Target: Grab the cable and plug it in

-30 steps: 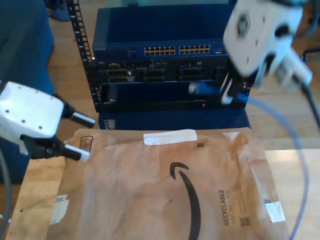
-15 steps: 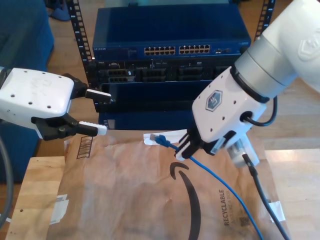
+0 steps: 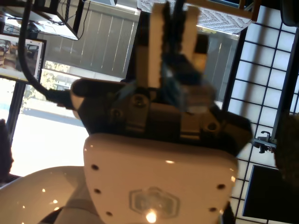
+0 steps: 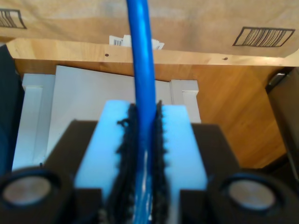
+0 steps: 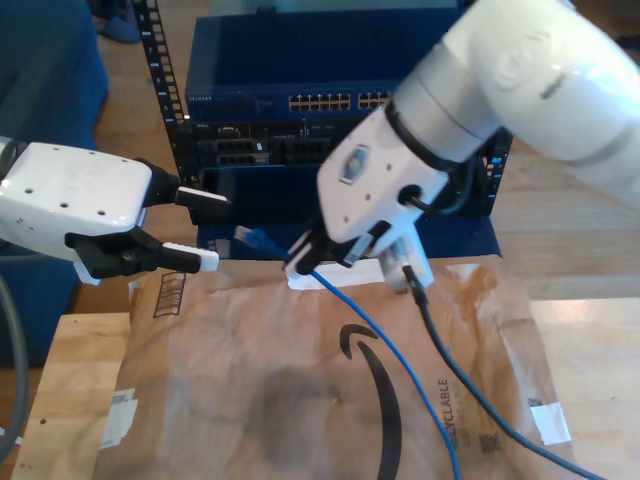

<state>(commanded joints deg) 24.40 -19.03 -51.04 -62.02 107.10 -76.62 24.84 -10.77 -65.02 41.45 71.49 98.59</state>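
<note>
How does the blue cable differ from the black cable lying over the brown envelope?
The blue cable is thin; the black cable is thicker. The blue one is clamped in my second tool; the black one is not gripped. Both trail across the envelope.

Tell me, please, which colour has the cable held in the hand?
The cable is bright blue, clearest in the second wrist view.

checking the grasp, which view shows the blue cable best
The second wrist view: the cable runs sharp between my second gripper pads. The exterior view shows its run across the paper mailer; the first wrist view gives a blue blur.
</note>
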